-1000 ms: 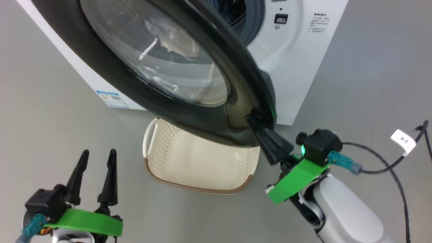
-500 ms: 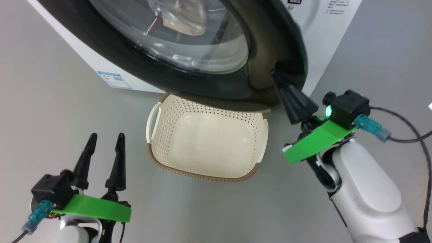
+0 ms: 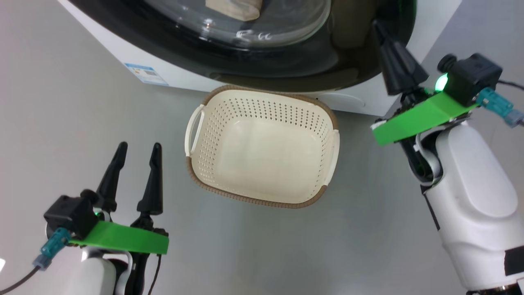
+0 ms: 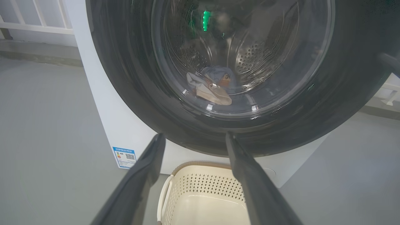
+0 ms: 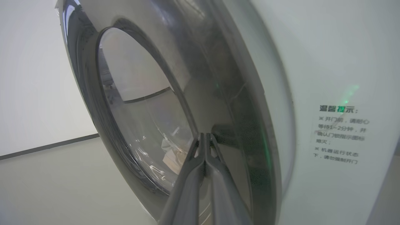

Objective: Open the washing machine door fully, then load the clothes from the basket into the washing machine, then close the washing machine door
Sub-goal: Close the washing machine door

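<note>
The washing machine door (image 3: 286, 69), with its black rim and clear glass bowl, stands almost flat against the white washing machine (image 4: 125, 125); I cannot tell if it is latched. My right gripper (image 3: 377, 23) is shut with nothing in it, its tips touching the door's rim (image 5: 204, 136). Through the glass the clothes (image 4: 212, 89) lie in the steel drum: blue printed fabric and a beige piece (image 3: 233, 10). The cream basket (image 3: 262, 164) sits empty on the floor below the door. At the lower left my left gripper (image 3: 139, 147) hangs open, short of the basket (image 4: 203, 200).
Grey floor surrounds the basket. A blue label sticker (image 3: 146, 73) marks the machine's lower left, and a printed notice (image 5: 340, 134) sits right of the door. A dark cable (image 3: 509, 84) trails from my right wrist. A white railing (image 4: 31, 26) stands behind the machine.
The door has swung in against the machine with my shut right gripper on its rim, uncovering the whole basket. The head camera has shifted too. My left gripper stays open.
</note>
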